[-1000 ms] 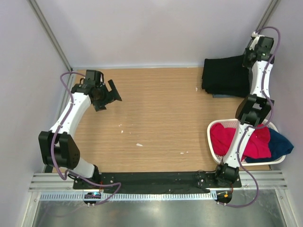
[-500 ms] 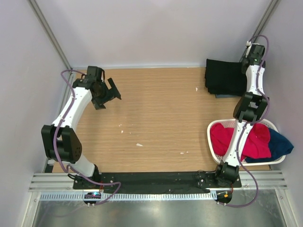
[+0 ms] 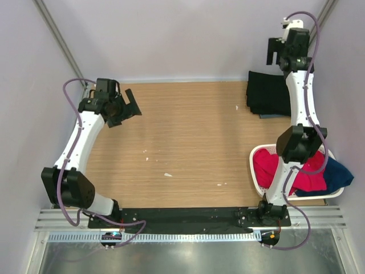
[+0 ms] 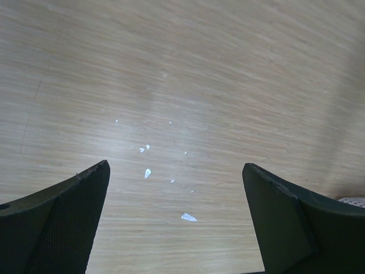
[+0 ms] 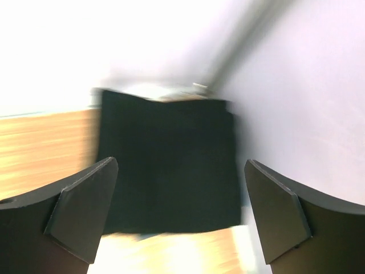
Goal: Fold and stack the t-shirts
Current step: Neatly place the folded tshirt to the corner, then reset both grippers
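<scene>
A folded black t-shirt stack (image 3: 267,94) lies flat in the table's far right corner. In the right wrist view it appears as a dark rectangle (image 5: 168,142) against the wall. My right gripper (image 3: 275,52) hangs above and behind the stack, open, with nothing between its fingers (image 5: 179,164). The left gripper (image 3: 128,110) hovers over bare wood at the far left, also open and empty (image 4: 175,165). Only the tabletop and a few white crumbs (image 4: 187,216) show between its fingers.
A white oval basket (image 3: 255,165) holding red cloth (image 3: 274,165) and dark blue cloth (image 3: 337,174) stands at the near right, beside the right arm. A thin blue-grey edge (image 3: 268,116) peeks from under the stack. Pale lilac walls close in at the back and on both sides.
The right gripper opened, let go of the black t-shirt and rose towards the back wall. The left arm drew back a little to the left.
</scene>
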